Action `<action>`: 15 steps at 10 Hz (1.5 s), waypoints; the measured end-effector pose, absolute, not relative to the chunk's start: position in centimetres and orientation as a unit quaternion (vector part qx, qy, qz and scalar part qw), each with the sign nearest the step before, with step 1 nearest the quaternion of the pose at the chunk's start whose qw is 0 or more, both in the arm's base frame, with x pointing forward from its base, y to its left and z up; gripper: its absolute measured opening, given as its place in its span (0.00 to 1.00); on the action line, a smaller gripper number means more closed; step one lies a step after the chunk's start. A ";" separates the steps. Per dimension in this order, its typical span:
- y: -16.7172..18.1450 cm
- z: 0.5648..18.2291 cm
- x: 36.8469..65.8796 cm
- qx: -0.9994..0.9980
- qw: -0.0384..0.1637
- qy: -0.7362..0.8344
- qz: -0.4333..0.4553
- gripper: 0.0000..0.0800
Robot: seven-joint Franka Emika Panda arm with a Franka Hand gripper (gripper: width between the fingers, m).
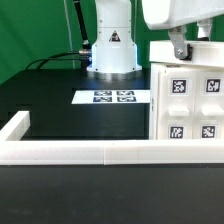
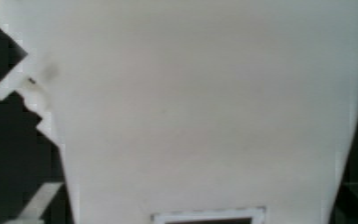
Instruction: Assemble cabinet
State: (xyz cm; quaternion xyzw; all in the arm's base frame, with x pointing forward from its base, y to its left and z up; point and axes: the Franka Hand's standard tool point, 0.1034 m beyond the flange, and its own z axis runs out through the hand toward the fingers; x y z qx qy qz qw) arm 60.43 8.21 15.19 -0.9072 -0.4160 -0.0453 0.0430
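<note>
The cabinet [image 1: 188, 100] is a tall white box with several black-and-white tags on its near face. It stands on the black table at the exterior view's right, against the low white rim wall. My gripper [image 1: 180, 50] is directly over the cabinet's top edge, and one grey finger reaches down to it. The jaws are mostly open, but I cannot tell whether they are moving. In the wrist view a white piece on top of the cabinet fills nearly the whole picture at very close range, with the edge of a tag [image 2: 208, 214] showing. The fingers show at the lower left and right there.
The marker board [image 1: 114, 97] lies flat on the black table in the middle. The low white rim wall [image 1: 70, 152] runs along the front and up the exterior view's left. The arm's white base [image 1: 112, 50] stands behind, with cables beside it.
</note>
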 end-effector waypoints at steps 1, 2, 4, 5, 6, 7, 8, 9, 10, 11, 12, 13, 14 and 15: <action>8.2 15.2 60.4 -0.907 0.043 -0.416 -0.045 0.70; 8.2 15.2 60.4 -0.914 0.044 -0.401 -0.045 0.70; 8.2 15.2 60.4 -0.951 0.049 -0.304 -0.040 0.70; 8.2 15.2 60.4 -0.956 0.050 -0.285 -0.039 0.70; 8.2 15.2 60.4 -0.974 0.056 -0.216 -0.041 0.70; 8.2 15.2 60.3 -0.984 0.056 -0.165 -0.045 0.70; 8.3 15.1 60.2 -0.990 0.057 -0.123 -0.046 0.70; 8.3 15.1 60.2 -0.995 0.059 -0.060 -0.046 0.70; 8.3 15.1 60.3 -0.997 0.062 -0.012 -0.045 0.70; 8.3 15.1 60.4 -0.996 0.064 0.041 -0.047 0.70; 8.3 15.1 60.5 -0.993 0.066 0.086 -0.049 0.70; 8.4 15.1 60.5 -0.987 0.069 0.141 -0.047 0.70; 8.5 15.1 60.6 -0.982 0.071 0.170 -0.048 0.70; 8.4 15.1 60.7 -0.978 0.072 0.192 -0.048 0.70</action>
